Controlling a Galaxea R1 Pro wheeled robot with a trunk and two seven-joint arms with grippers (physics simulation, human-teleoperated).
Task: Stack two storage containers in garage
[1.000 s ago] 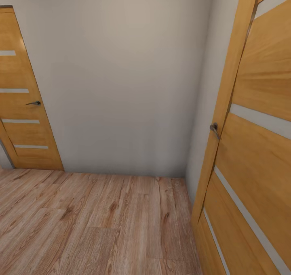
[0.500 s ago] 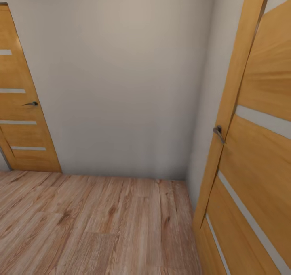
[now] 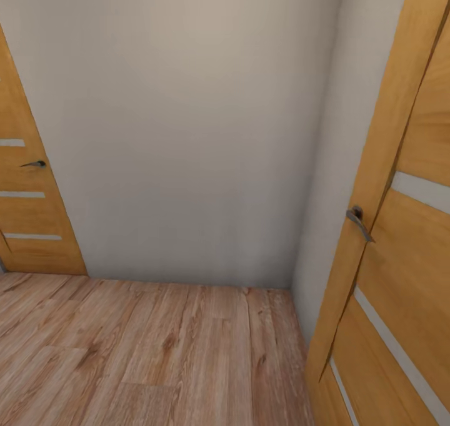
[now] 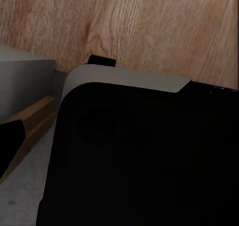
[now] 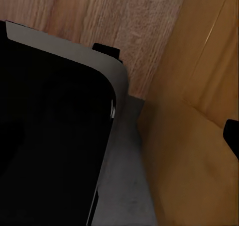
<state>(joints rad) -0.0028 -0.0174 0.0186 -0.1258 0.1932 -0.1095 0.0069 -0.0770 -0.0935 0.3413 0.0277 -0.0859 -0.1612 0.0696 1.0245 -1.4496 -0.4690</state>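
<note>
— Two grippers: open or closed?
— I cannot tell; each wrist view shows dark robot body (image 4: 139, 156) over wood-plank floor (image 3: 156, 344).
— The containers?
— Not visible; ahead are a cream wall (image 3: 187, 132) and two wooden doors (image 3: 400, 257).
— How will they handle?
— Probably stiff, light, smooth-walled; I'd grip the rim or opposite walls.

no readable text, labels, numbers or signs anywhere

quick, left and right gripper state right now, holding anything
Left gripper: cannot be told from these pictures.
Right gripper: cannot be told either; no container is seen held.
</note>
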